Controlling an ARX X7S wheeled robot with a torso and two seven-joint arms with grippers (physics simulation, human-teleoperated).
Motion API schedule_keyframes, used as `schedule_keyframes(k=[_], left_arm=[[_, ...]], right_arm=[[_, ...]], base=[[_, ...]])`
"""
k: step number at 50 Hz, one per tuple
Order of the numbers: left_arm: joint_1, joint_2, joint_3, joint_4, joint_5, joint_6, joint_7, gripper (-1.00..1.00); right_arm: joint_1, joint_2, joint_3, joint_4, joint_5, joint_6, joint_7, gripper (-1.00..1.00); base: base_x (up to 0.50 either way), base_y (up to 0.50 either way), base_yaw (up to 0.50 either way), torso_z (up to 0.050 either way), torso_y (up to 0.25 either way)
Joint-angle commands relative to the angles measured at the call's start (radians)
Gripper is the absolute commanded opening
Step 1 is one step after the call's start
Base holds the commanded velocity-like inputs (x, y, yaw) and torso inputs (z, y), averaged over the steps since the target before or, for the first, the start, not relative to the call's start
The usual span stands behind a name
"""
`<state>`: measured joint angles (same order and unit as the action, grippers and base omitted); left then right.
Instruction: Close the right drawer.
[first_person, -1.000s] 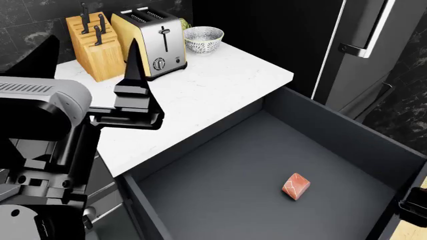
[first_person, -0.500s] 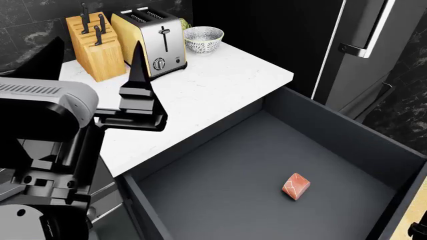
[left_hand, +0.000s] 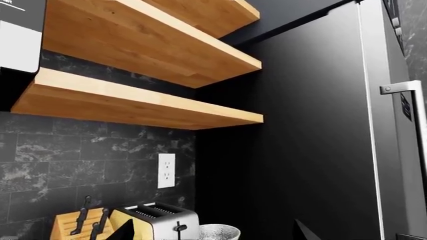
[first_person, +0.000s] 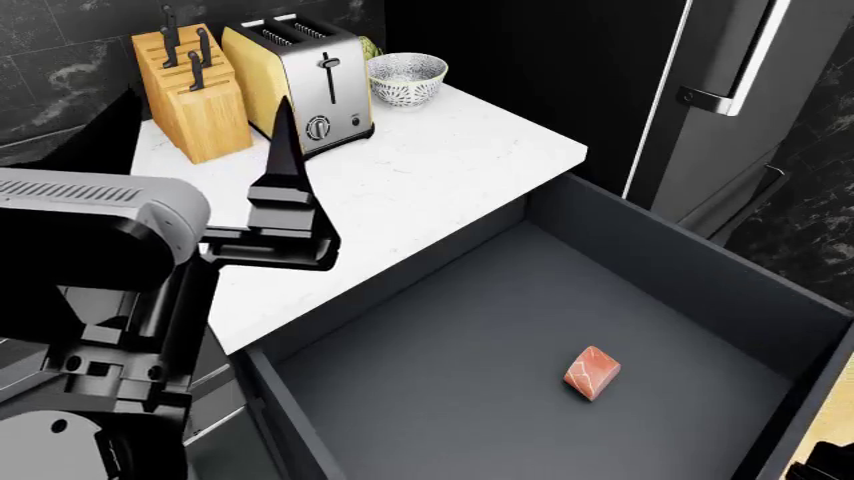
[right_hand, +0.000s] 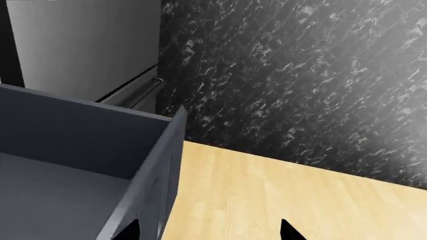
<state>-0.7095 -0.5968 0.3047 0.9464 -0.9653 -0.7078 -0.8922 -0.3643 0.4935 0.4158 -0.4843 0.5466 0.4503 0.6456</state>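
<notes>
The right drawer (first_person: 441, 380) stands pulled far out below the white counter, its dark inside showing; no brass handle is visible. A small red piece of meat (first_person: 591, 372) lies in it. My left gripper (first_person: 187, 140) is open, raised over the counter's left part with its fingers pointing up; its wrist view (left_hand: 213, 232) faces the toaster and the wall. My right gripper (right_hand: 211, 231) is open at the drawer's outer end (right_hand: 157, 170), one fingertip (right_hand: 133, 231) over the panel edge, the other over the floor. In the head view it barely shows at the lower right corner.
On the counter (first_person: 441, 170) stand a knife block (first_person: 194, 95), a toaster (first_person: 300, 80) and a bowl (first_person: 407, 78). A steel fridge (first_person: 747, 90) stands right of the drawer. Wood floor (right_hand: 267, 185) and a black marble wall (right_hand: 300, 75) lie beyond the drawer. Wooden shelves (left_hand: 133, 50) hang above.
My left gripper has drifted a little right and down over the counter. My right gripper has sunk lower at the head view's lower right corner. The drawer has not moved.
</notes>
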Motion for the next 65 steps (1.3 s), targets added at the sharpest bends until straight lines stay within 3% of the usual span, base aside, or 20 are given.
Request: schedule_keyframes(k=[1,19,40,53,65], left_arm=[[-0.016,-0.003,0.005,0.004,-0.015,-0.008,-0.011,1.0],[-0.01,-0.006,0.015,-0.001,-0.008,0.003,-0.012,1.0],[0.009,-0.01,0.028,-0.009,0.011,0.023,-0.004,1.0],[0.016,-0.012,0.035,-0.009,0.017,0.032,-0.005,1.0],[0.021,-0.011,0.043,-0.014,0.027,0.04,-0.002,1.0]], right_arm=[[0.031,-0.021,-0.047,0.111,-0.046,-0.061,-0.034,1.0],[0.034,-0.011,-0.031,0.175,-0.042,-0.072,-0.058,1.0],[0.183,-0.027,-0.148,0.413,-0.089,-0.106,-0.122,1.0],[0.184,-0.029,-0.143,0.475,-0.088,-0.122,-0.137,1.0],[0.284,-0.055,-0.228,0.537,-0.118,-0.134,-0.164,1.0]], base=[[0.0,0.0,0.0,0.0,0.0],[0.0,0.0,0.0,0.0,0.0],[0.0,0.0,0.0,0.0,0.0],[0.0,0.0,0.0,0.0,0.0],[0.0,0.0,0.0,0.0,0.0]])
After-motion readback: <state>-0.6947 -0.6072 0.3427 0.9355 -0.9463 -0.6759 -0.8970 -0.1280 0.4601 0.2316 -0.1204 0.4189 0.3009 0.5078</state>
